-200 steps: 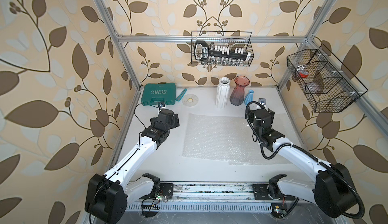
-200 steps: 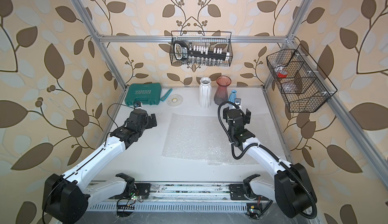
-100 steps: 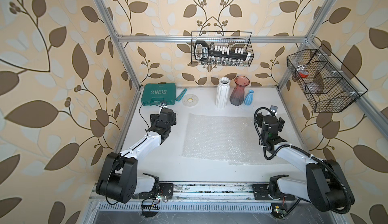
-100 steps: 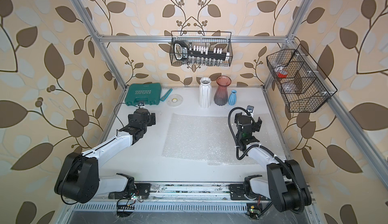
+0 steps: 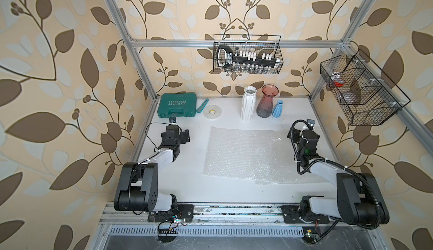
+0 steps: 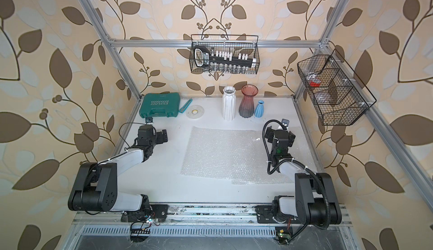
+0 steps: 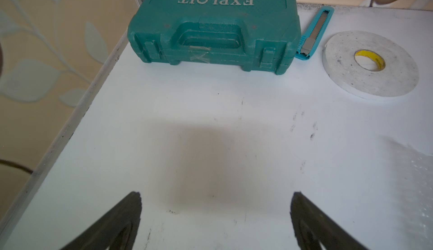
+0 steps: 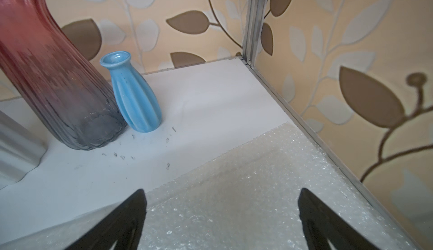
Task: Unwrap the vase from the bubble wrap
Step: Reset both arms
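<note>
**Figure: bimanual cell from above, with wrist views.** Clear, whitish bubble wrap (image 5: 253, 154), seemingly two overlapping sheets, lies flat across the centre of both top views on the white table (image 5: 187, 190). Nothing is rolled inside it. Three vases stand upright and bare in a row at upper centre, just beyond the sheet's far edge: a white ribbed ceramic vase (image 5: 248, 106), a red-to-grey glass vase (image 5: 267, 104) and a small blue ceramic vase (image 5: 278, 108). The last two stand just beside each other, possibly touching at the base. The left gripper (image 7: 216, 193), at centre left, has its jaws spread wide and empty above bare table, facing a green plastic tool case (image 7: 214, 24). The right gripper (image 8: 222, 189), at centre right, is likewise spread wide and empty, poised over the far right corner of the wrap. Judged from this layout, the unwrapping appears complete.

**Risks:**
- A forward move of the right arm could strike the blue vase and knock it into the glass one, since both stand near its line.
- A low jaw could snag the light sheet and drag it against the vase bases, toppling the tall white one
</note>
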`<action>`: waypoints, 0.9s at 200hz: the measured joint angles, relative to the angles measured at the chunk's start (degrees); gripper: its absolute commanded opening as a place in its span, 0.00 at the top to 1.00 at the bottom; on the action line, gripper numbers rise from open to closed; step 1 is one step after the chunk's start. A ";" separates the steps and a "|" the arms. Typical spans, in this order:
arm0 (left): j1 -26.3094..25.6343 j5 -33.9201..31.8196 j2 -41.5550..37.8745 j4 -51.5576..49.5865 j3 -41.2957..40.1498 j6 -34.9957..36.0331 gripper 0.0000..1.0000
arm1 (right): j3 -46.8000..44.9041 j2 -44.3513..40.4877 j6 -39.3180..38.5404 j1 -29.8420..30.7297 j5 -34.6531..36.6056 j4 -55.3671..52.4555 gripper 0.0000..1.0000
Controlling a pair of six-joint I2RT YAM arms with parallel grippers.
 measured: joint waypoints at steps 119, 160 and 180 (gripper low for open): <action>0.98 13.38 1.99 19.34 -10.97 0.50 0.01 | -8.48 0.44 -0.28 -0.70 -8.74 13.97 0.00; 0.96 14.56 5.97 21.11 -10.91 0.79 0.01 | -9.84 4.79 -0.52 -0.70 -10.12 19.65 0.00; 0.96 14.60 5.97 21.27 -10.84 0.96 0.01 | -9.79 8.50 -1.22 -0.42 -10.78 21.92 0.00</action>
